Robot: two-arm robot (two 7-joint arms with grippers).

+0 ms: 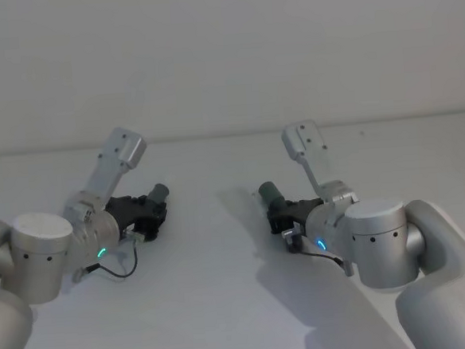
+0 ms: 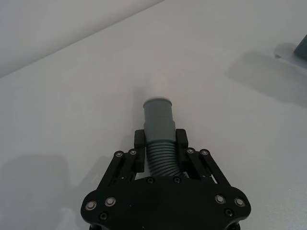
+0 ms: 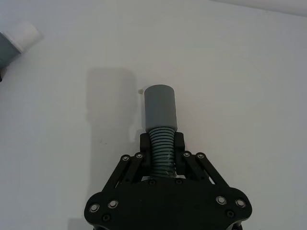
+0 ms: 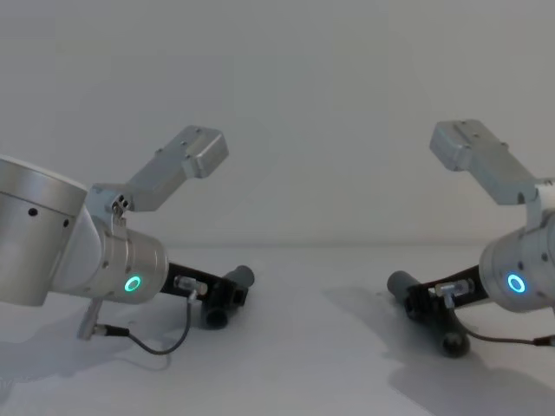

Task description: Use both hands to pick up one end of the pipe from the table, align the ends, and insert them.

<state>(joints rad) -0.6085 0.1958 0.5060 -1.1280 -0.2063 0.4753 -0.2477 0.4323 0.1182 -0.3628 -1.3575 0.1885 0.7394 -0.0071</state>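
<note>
The pipe is in two pieces, one in each hand. My left gripper [image 2: 160,143] is shut on the ribbed middle of one pipe piece [image 2: 158,120], whose grey cuff ends in a whitish narrower tip [image 2: 157,84]. My right gripper [image 3: 162,143] is shut on the ribs of the other pipe piece [image 3: 160,108], which has a plain grey cuff. In the head view the left gripper [image 1: 143,214] and right gripper [image 1: 285,212] sit low over the white table [image 1: 225,303]. Their pipe ends [image 1: 160,193] [image 1: 267,192] point mostly toward the far edge, slanting inward, with a wide gap between them.
Both silver arms reach in from the near corners, each with a wrist camera bracket [image 4: 186,160] [image 4: 477,152] standing above it. A thin cable [image 4: 165,342] hangs under the left wrist. The table's far edge meets a plain wall [image 1: 225,63].
</note>
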